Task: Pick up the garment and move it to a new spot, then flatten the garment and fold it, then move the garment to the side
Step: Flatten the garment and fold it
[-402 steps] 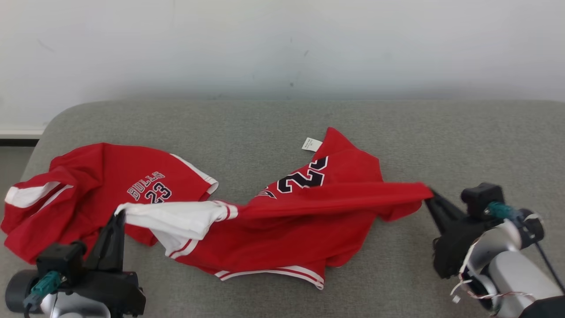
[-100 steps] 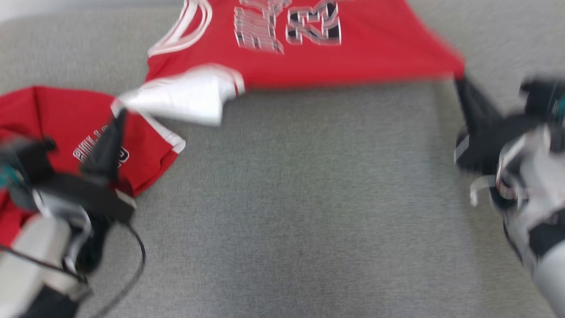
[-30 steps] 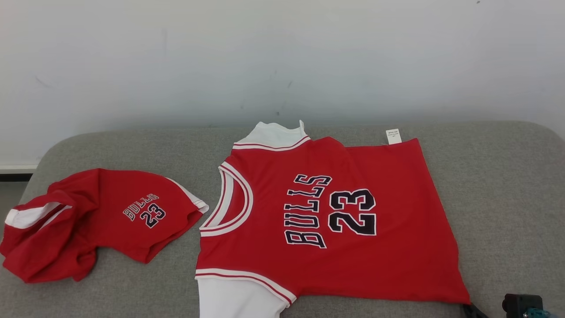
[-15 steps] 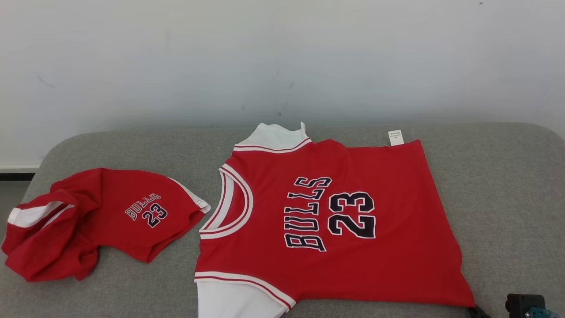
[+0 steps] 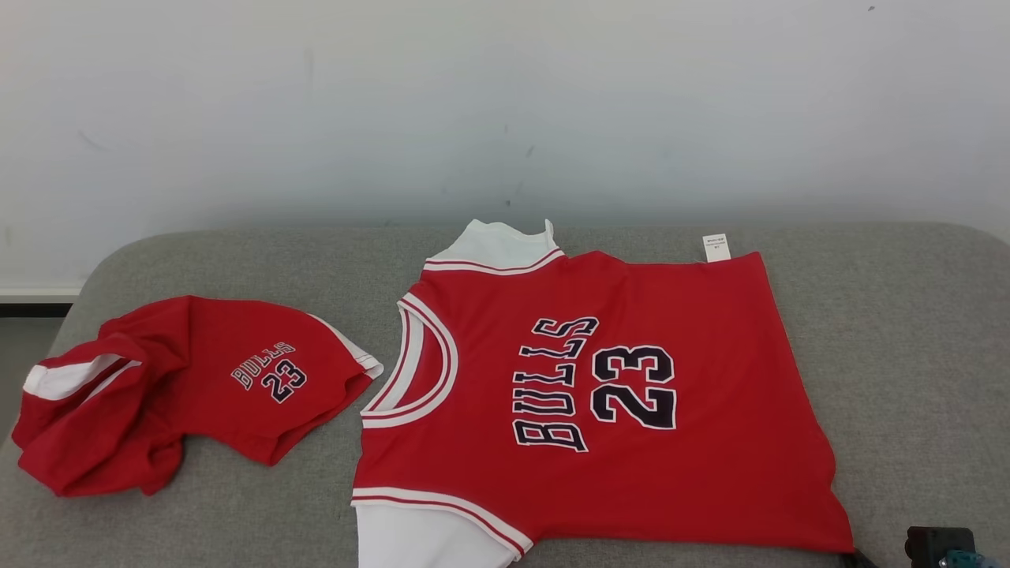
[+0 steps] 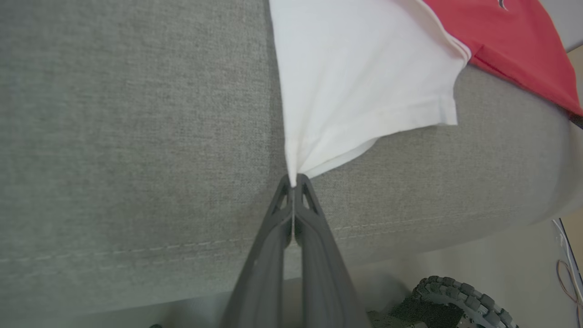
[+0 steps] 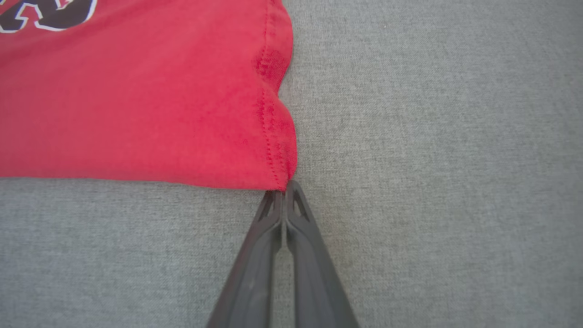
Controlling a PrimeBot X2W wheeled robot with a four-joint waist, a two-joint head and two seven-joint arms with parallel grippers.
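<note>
Red jersey (image 5: pixel 710 457) flat on cushion (image 5: pixel 907 355), left gripper (image 6: pixel 293 184), right gripper (image 7: pixel 286 189) pinching corners

Bare cushion (image 5: pixel 907 355) open right of jersey (image 5: pixel 694 473); crumpled red garment (image 5: pixel 158 394) crowds left; wall (image 5: pixel 505 102) apparently close behind.

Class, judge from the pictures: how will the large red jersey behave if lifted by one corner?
Probably floppy: the jersey puckers into fanned creases where the left gripper pinches its white sleeve. Likely light: its hem ripples beside the right gripper. It should drape, not hold shape.
</note>
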